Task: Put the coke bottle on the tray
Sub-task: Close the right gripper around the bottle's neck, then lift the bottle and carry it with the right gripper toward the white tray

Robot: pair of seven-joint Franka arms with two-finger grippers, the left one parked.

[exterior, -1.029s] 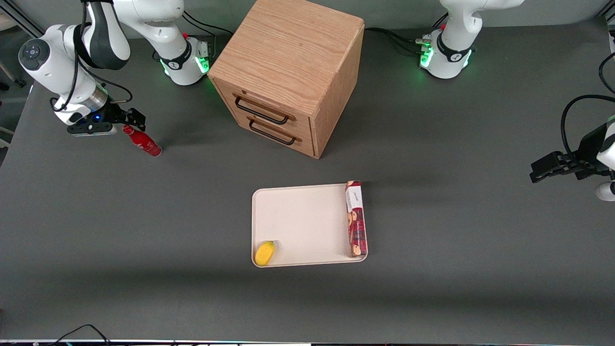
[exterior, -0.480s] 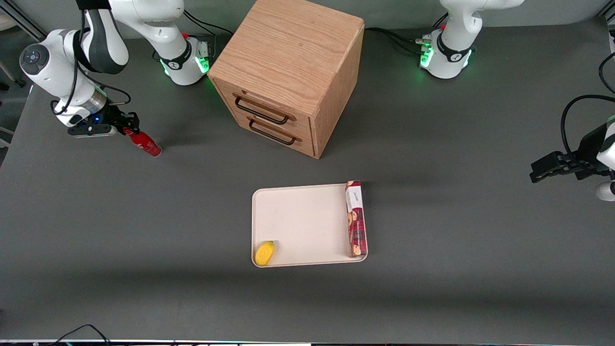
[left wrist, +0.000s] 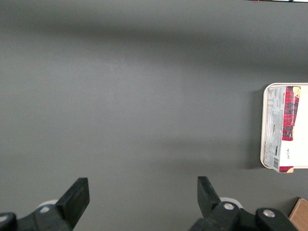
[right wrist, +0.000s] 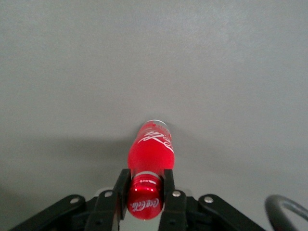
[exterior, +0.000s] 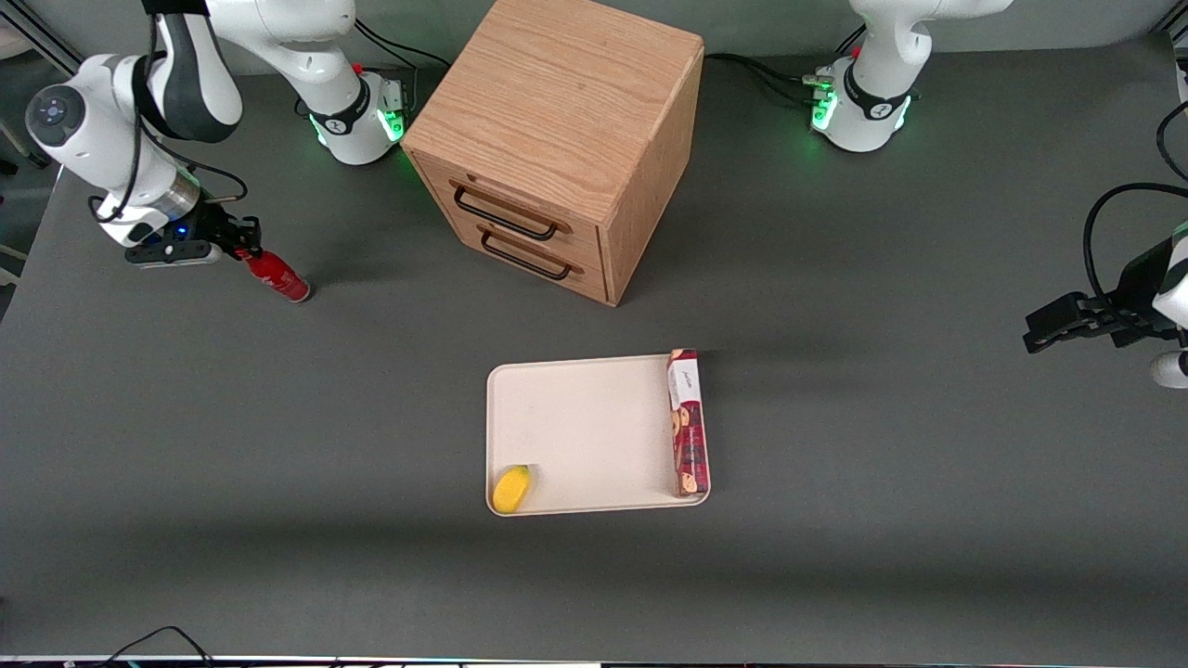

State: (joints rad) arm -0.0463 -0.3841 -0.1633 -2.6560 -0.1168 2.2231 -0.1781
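The coke bottle (exterior: 276, 276) is standing on the table (exterior: 278, 445) toward the working arm's end, well apart from the tray (exterior: 594, 371). It is small and all red, with a red cap, a narrow neck and white script lettering on its body. The claw (right wrist: 145, 192) is gripping it, fingers (right wrist: 169, 182) pressing either side of its neck just below the cap.

A dark grey table (exterior: 278, 445) is filling nearly everything I'm seeing, soft shadows lying across it. A wooden cabinet (exterior: 557, 139) with two drawers is standing on it, catching even light.
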